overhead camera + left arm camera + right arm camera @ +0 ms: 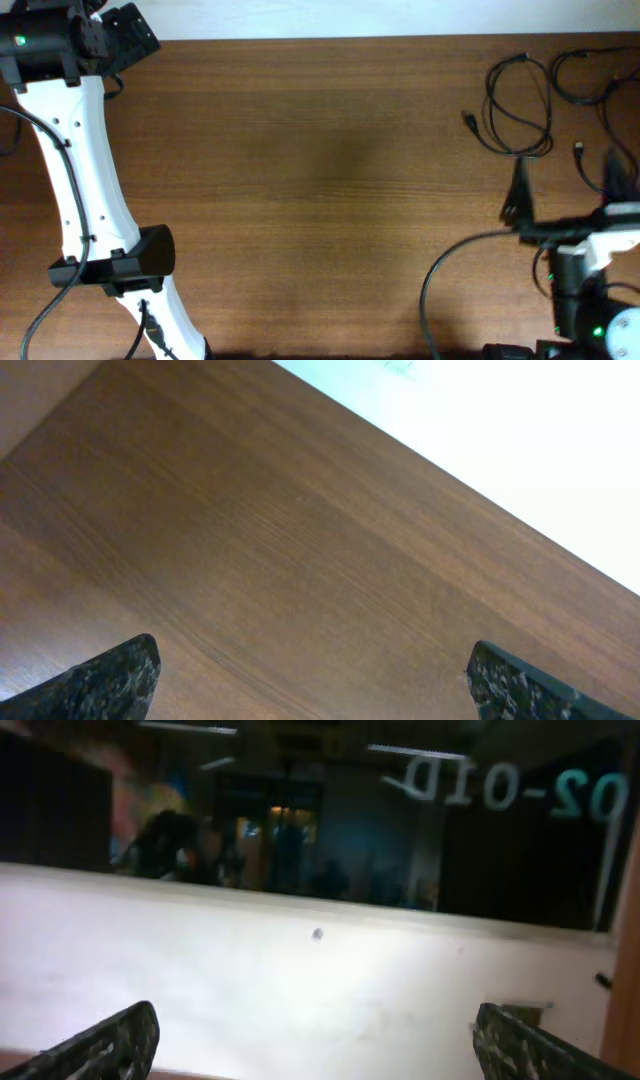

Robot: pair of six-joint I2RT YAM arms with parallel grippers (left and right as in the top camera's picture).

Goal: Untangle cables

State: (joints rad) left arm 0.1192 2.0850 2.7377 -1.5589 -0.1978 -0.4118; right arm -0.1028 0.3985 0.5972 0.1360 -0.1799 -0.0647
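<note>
The cables are thin black cords lying in loose loops at the table's far right corner. One loop ends in a plug, and a second loop lies beside it to the right. My right gripper stands open just in front of them with nothing between its fingers; in the right wrist view the gripper faces a white wall and no cable shows. My left gripper is at the far left corner, far from the cables. It is open over bare wood.
The brown wooden table ends at a white wall along the far edge. The left arm's white links run down the left side. A thick black robot wire curves at the front right near the right arm's base.
</note>
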